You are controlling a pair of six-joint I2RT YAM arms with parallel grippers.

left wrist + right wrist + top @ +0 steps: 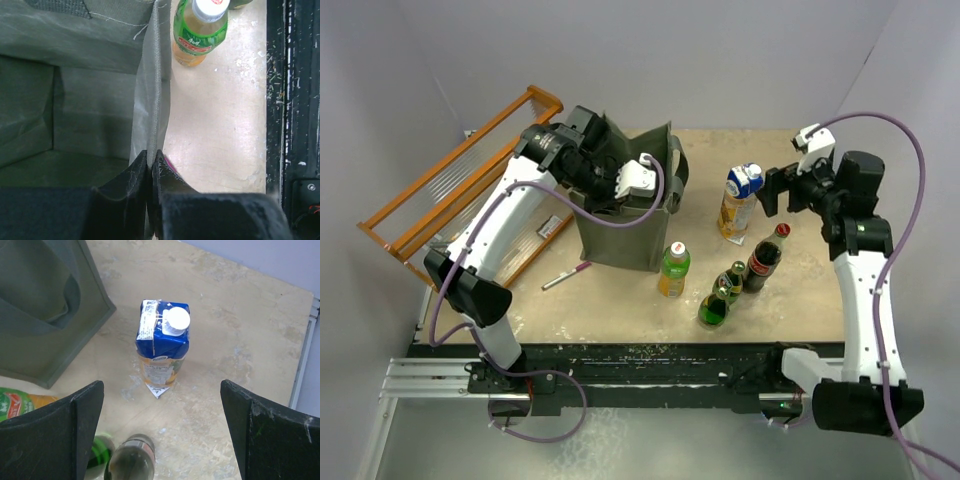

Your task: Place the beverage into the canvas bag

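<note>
Right wrist view: right gripper spread wide, nothing between fingers, hovering over juice carton (likely beverage to take). Carton upright on table, at 3 o'clock of canvas bag in top view. Left gripper clenched on bag's wall rim, seemingly propping mouth open. Advice: descend square, pinch flat carton sides below white screw cap, lift without tilting, clear bag rim. Carton glossy card, boxy, sloped top; bag soft grey-green fabric, stitched seam; table pale, scuffed. Tea bottle near bag at 5 o'clock.
</note>
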